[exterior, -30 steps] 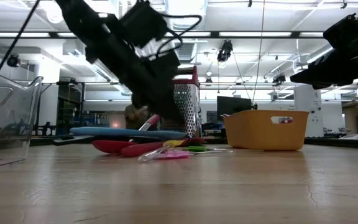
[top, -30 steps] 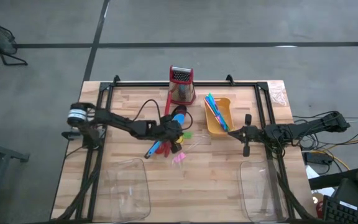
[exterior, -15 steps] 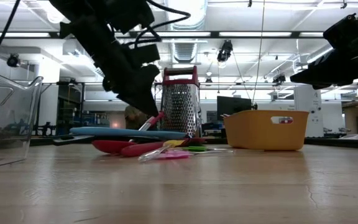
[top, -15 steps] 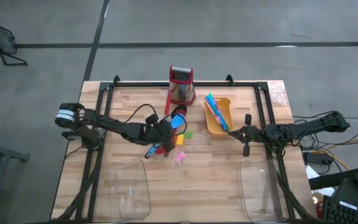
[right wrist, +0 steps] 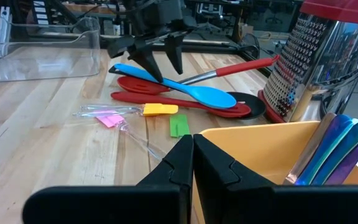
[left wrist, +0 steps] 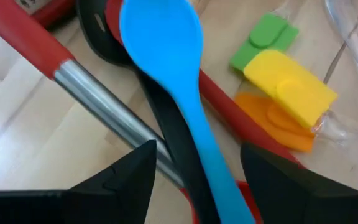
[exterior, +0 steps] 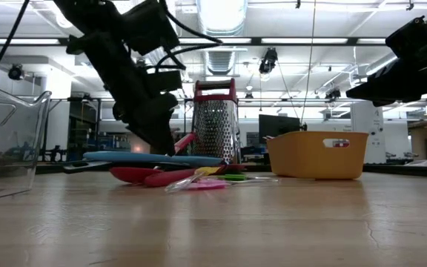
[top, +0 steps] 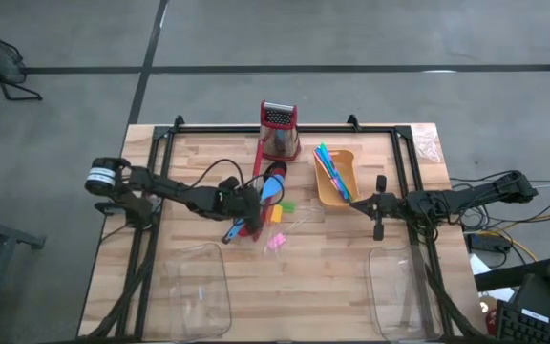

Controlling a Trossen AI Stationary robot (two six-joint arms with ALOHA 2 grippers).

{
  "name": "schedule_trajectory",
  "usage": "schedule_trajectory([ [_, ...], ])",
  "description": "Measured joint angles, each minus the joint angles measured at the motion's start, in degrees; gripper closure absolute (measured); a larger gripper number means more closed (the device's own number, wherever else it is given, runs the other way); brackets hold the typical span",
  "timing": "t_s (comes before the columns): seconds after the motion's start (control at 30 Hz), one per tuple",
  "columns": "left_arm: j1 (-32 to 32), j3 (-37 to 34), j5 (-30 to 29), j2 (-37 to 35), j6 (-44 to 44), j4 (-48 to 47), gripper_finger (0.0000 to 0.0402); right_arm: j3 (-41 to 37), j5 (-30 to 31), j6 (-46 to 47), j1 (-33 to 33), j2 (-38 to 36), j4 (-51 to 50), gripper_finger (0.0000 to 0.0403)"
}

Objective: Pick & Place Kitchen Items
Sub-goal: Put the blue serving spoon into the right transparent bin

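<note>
**Left end effector spread over the utensil pile beside the grater**

The wooden table [top: 342, 277] carries most of its load around the steel box grater [top: 279, 131], which stands upright near the far edge. Two clear plastic trays sit at the near edge, well apart from the grater: one on the left [top: 197, 287], one on the right [top: 404, 291]. Between them the near half of the table is bare wood, the widest open room on the surface. Black frame rails run down both sides.

Just right of the grater sits the yellow bin [top: 337, 178], holding thin coloured sticks [top: 330, 167].

In front of the grater lies the utensil pile: a blue spoon [left wrist: 173, 74] crosses over a black ladle [left wrist: 166, 130] and red spatulas [right wrist: 179, 102], with a red-handled steel utensil [left wrist: 73, 87] angled beside them. Small yellow [left wrist: 291, 90], green [left wrist: 263, 40] and orange [left wrist: 272, 121] pieces lie just beside the spoon, and a pink piece [top: 275, 243] a little nearer the front.

The left end effector [left wrist: 197, 168] hangs low over the pile, fingers wide apart and straddling the blue spoon's handle, gripping nothing.

The right end effector [top: 378, 207] waits right of the yellow bin, its fingers pressed together and empty.
</note>
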Motion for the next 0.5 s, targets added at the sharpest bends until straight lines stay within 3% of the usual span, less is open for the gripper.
schedule_trajectory([
  [0.33, 1.54, -0.95, 4.65, 1.73, 0.39, -0.54, 0.0166, 0.0, 0.0, -0.02, 0.0, -0.01, 0.01, 0.0394],
  [0.5, 2.0, -0.95, 5.35, 2.05, 0.7, -0.5, 0.019, 0.0, 0.0, -0.02, -0.01, -0.01, 0.01, 0.0394],
])
